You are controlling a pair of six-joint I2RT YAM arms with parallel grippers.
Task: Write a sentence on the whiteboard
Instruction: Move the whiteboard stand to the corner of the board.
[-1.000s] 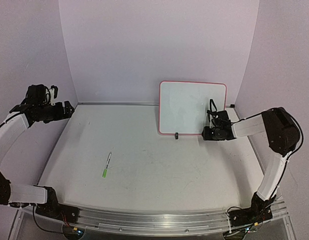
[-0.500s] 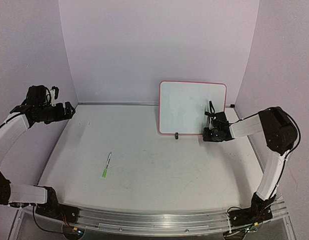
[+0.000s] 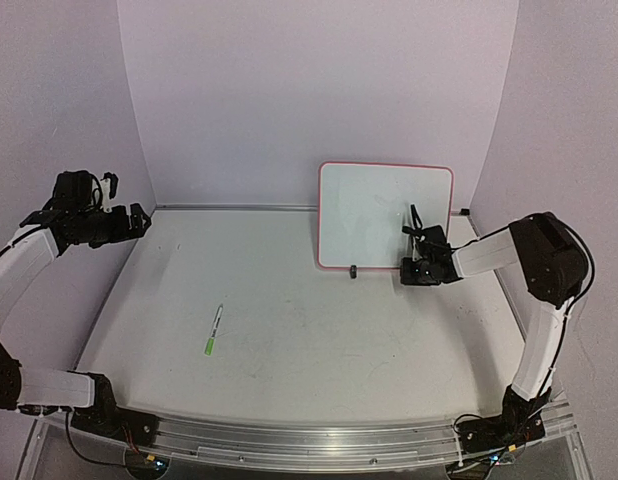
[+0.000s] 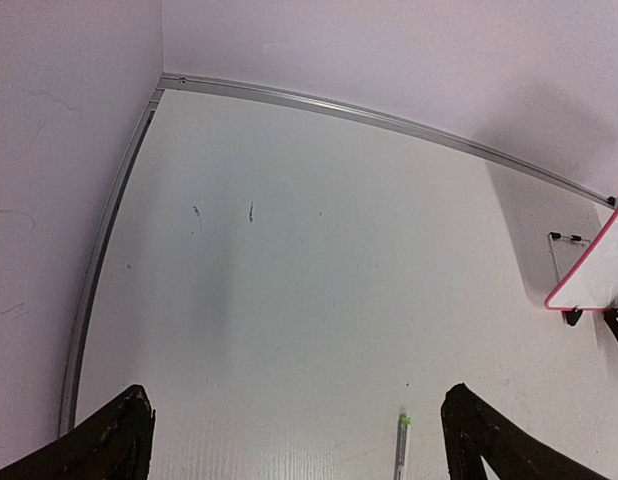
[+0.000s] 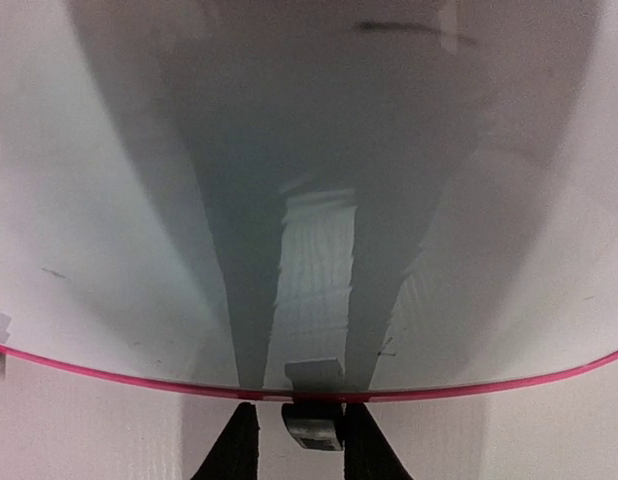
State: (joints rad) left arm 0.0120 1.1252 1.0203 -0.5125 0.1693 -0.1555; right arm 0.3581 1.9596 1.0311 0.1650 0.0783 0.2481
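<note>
The whiteboard [image 3: 374,210] stands upright at the back right, white with a red-pink rim, on black clip feet [image 3: 353,269]. No sentence shows on its face [image 5: 309,150], only faint smudges. My right gripper [image 3: 411,266] is low at the board's bottom right. In the right wrist view it [image 5: 301,440] straddles a dark clip foot [image 5: 312,425] under the pink rim. The right finger touches the foot and a small gap remains on the left. My left gripper [image 3: 139,220] hovers at the far left, wide open [image 4: 294,440] and holding nothing.
A green-capped marker [image 3: 214,331] lies loose on the table left of centre, also low in the left wrist view as a marker [image 4: 400,450]. A metal rail [image 4: 389,120] edges the table at the back. Purple walls close in on three sides.
My right gripper has shifted slightly left along the board's bottom edge and its jaws have narrowed around the clip foot. The left arm and the marker have stayed put.
</note>
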